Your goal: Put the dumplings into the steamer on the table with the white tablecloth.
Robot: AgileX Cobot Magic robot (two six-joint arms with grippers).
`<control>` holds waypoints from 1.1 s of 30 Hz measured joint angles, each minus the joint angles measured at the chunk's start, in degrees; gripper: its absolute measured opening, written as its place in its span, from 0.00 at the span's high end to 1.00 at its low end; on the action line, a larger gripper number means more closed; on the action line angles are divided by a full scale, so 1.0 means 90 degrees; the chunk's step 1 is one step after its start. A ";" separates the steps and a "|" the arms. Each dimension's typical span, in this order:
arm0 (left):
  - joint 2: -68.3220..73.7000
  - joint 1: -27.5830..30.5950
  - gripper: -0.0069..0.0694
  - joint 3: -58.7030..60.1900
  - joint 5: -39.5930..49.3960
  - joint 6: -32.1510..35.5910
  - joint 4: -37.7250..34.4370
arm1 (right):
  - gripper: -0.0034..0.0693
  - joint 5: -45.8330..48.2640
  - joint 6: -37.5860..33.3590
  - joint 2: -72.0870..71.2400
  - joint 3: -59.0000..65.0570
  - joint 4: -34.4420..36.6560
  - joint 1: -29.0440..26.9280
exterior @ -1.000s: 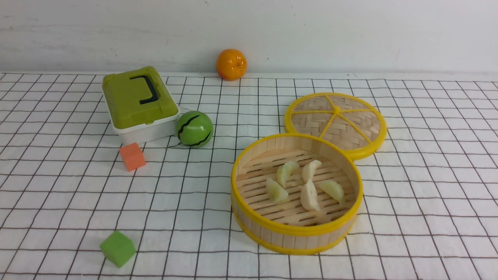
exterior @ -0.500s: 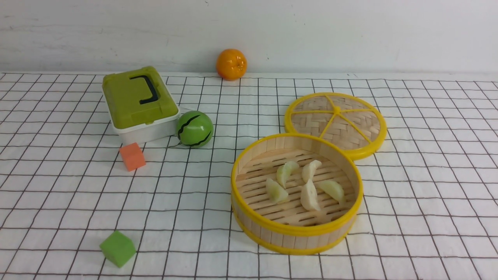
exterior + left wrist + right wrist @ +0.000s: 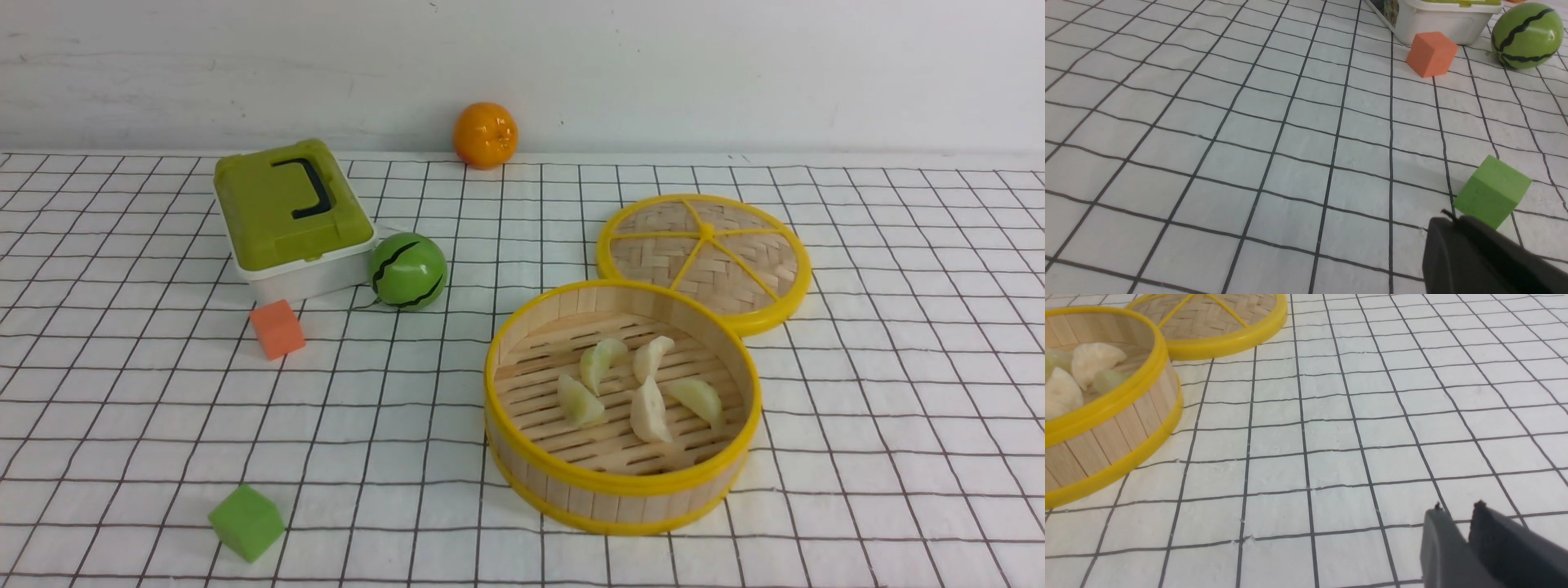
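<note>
The steamer (image 3: 622, 483) stands on the white tablecloth (image 3: 392, 408) at the right of centre, and several pale dumplings (image 3: 651, 411) lie on its slatted floor. From the right wrist the steamer (image 3: 1106, 433) shows with dumplings (image 3: 1092, 359) inside it. My right gripper (image 3: 1458, 508) hangs low over bare cloth, well away from the steamer, slightly open and empty. In the left wrist view my left gripper (image 3: 1447, 216) is shut and empty, its tip just in front of a green cube (image 3: 1492, 190). Neither gripper shows in the front view.
The woven lid (image 3: 704, 253) lies flat behind the steamer, touching it. A green-lidded box (image 3: 286, 216), a toy watermelon (image 3: 408, 270) and an orange cube (image 3: 277, 328) sit at the left. A toy orange (image 3: 486, 135) rests by the back wall. The green cube (image 3: 246, 523) is front left.
</note>
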 joint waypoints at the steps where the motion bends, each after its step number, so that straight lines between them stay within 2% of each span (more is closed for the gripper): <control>1: 0.0000 0.0000 0.93 0.0000 0.0000 0.0000 0.0000 | 0.80 0.0000 0.0000 0.0000 0.0000 0.0000 0.0000; 33: 0.0000 0.0000 0.93 0.0000 0.0000 0.0000 0.0000 | 0.75 0.0000 -0.0005 0.0000 0.0000 0.0000 0.0000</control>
